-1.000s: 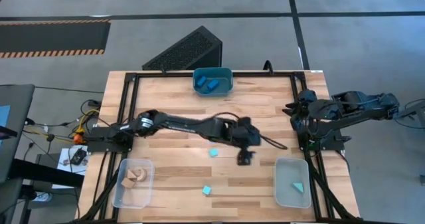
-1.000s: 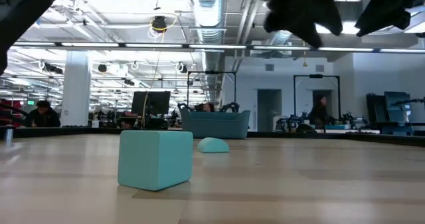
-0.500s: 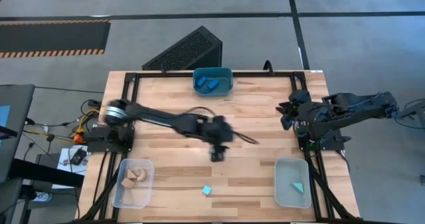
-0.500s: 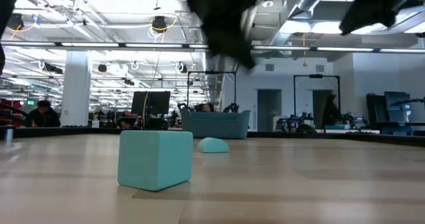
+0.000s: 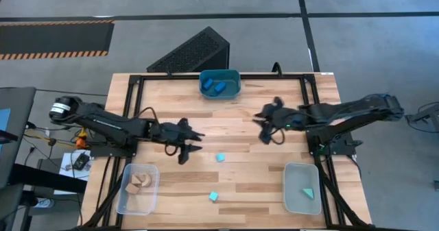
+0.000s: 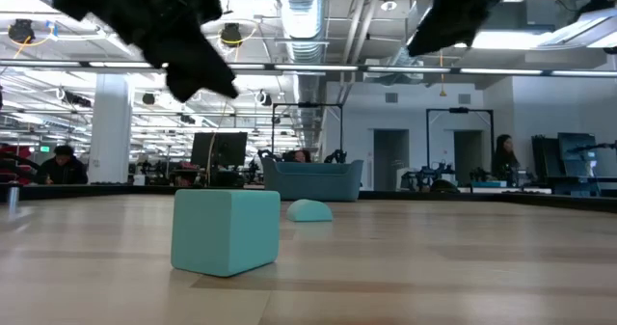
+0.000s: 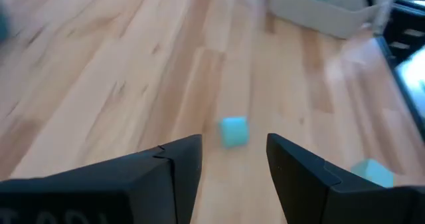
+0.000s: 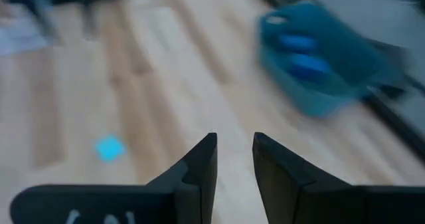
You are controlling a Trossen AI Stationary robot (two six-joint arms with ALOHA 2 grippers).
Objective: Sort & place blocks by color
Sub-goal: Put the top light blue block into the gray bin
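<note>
Two light teal blocks lie on the wooden table: a rounded one [image 5: 220,157] near the middle and a cube [image 5: 213,197] toward the near edge, which is the large cube [image 6: 227,230] in the low view. My left gripper [image 5: 185,147] hovers open, left of the rounded block [image 7: 233,131]. My right gripper [image 5: 267,128] hovers right of the middle with a narrow gap between its fingers. It holds nothing, and a teal block [image 8: 109,147] shows ahead of it. Blue blocks [image 5: 219,87] lie in the blue bin. Tan blocks [image 5: 139,181] lie in the left clear bin. A teal wedge [image 5: 308,192] lies in the right clear bin.
The blue bin [image 5: 204,86] stands at the far edge, in the middle. Clear bins sit at the near left [image 5: 123,197] and near right [image 5: 291,197] corners. A black frame [image 5: 137,80] borders the table. Bare wood lies between the two grippers.
My left gripper has swept from right of the table's middle toward the left edge, passing over the rounded teal block, which kept its place. My right gripper has moved from the right edge toward the table's middle. Both teal blocks stay where they were.
</note>
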